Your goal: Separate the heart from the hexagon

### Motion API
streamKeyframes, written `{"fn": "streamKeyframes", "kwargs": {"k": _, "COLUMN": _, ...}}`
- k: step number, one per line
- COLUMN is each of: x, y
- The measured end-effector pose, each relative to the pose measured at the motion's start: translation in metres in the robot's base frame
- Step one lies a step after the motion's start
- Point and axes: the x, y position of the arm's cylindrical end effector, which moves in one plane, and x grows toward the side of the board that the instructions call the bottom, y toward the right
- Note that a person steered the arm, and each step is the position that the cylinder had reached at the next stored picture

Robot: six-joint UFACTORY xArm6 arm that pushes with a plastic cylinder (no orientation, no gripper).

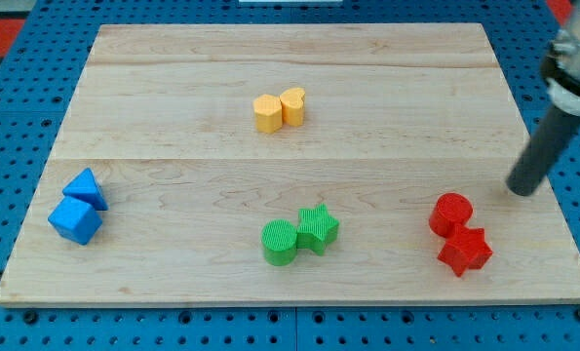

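Observation:
A yellow hexagon [267, 113] and a yellow heart [293, 105] sit touching each other at the upper middle of the wooden board [173, 88], the hexagon on the view's left. My tip [523, 189] is at the board's right edge, far to the right of and below the yellow pair, just above and to the right of the red cylinder [451, 213].
A red star [465, 252] lies below the red cylinder at the lower right. A green cylinder [280, 242] and a green star [318, 228] touch at the bottom middle. A blue triangle [86, 186] and a blue cube [74, 220] sit at the left.

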Motion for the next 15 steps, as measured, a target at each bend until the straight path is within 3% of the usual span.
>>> {"fn": "streamKeyframes", "kwargs": {"k": 2, "x": 0.118, "y": -0.051}}
{"fn": "streamKeyframes", "kwargs": {"k": 3, "x": 0.109, "y": -0.076}}
{"fn": "streamKeyframes", "kwargs": {"k": 4, "x": 0.054, "y": -0.066}}
{"fn": "streamKeyframes", "kwargs": {"k": 6, "x": 0.033, "y": -0.026}}
{"fn": "streamKeyframes", "kwargs": {"k": 7, "x": 0.004, "y": -0.061}}
{"fn": "streamKeyframes", "kwargs": {"k": 8, "x": 0.002, "y": -0.071}}
{"fn": "streamKeyframes", "kwargs": {"k": 9, "x": -0.038, "y": -0.116}}
{"fn": "streamKeyframes", "kwargs": {"k": 11, "x": -0.187, "y": -0.169}}
{"fn": "streamKeyframes", "kwargs": {"k": 12, "x": -0.212, "y": -0.262}}
{"fn": "streamKeyframes", "kwargs": {"k": 13, "x": -0.190, "y": -0.290}}
{"fn": "streamKeyframes", "kwargs": {"k": 15, "x": -0.144, "y": -0.234}}
